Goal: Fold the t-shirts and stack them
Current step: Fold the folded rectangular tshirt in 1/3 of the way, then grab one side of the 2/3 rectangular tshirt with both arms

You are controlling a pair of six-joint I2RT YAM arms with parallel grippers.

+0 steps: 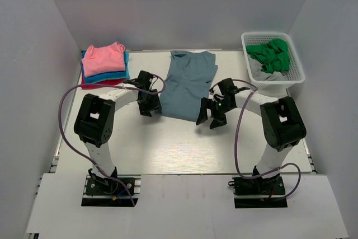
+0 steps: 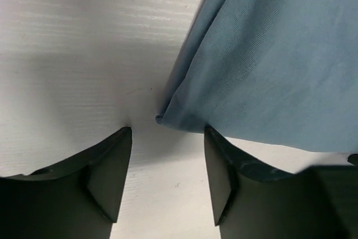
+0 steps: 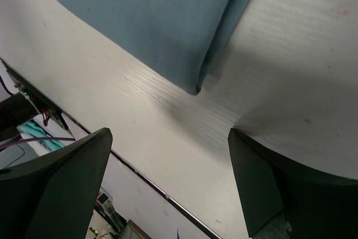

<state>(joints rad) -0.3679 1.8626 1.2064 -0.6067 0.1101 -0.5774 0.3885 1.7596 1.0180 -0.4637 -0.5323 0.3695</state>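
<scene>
A slate-blue t-shirt [image 1: 187, 85] lies flat in the middle of the white table [image 1: 168, 149], folded into a long strip that runs from its collar at 12 o'clock down to its hem at 6 o'clock, leaning slightly toward 7. At 10 o'clock on the table sits a stack of folded shirts: a pink shirt [image 1: 104, 57] on top, a bright blue shirt [image 1: 106, 75] under it and a red shirt [image 1: 100, 84] at the bottom. At 2 o'clock stands a white mesh basket [image 1: 278, 84] holding a crumpled green cloth [image 1: 271, 54] over some pale fabric. The left gripper [image 1: 149, 106] is low at the strip's 8 o'clock corner; its fingers stand apart with only bare table between them, the folded corner lying just ahead of the tips and not touched. The right gripper [image 1: 210, 117] is at the strip's 5 o'clock corner, fingers spread wide over bare table, with that corner ahead of them and clear of both fingers.
</scene>
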